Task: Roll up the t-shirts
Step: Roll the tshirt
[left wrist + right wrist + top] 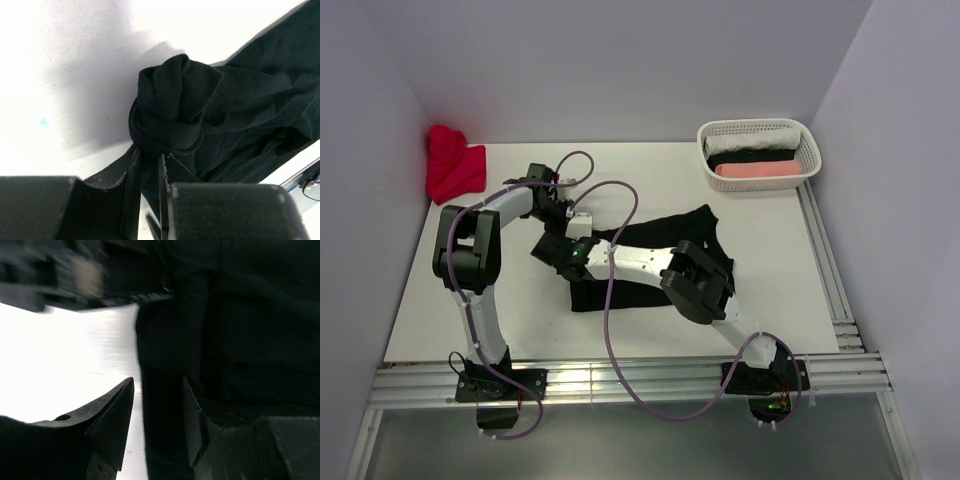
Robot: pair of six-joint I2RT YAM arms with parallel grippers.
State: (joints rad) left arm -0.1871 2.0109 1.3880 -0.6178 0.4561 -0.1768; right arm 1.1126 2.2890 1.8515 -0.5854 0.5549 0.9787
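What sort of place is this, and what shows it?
Probably a robotics lab test cell: plain walls box in a white table, left arm and right arm are bolted to an aluminium rail, with a black t-shirt to handle.

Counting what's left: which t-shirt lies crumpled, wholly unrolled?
The red t-shirt, heaped in the far-left corner; the black t-shirt is partly rolled, those in the basket fully rolled.

left arm: white links, black joints; right arm: same; cables: mauve loops; jaws: black wedges
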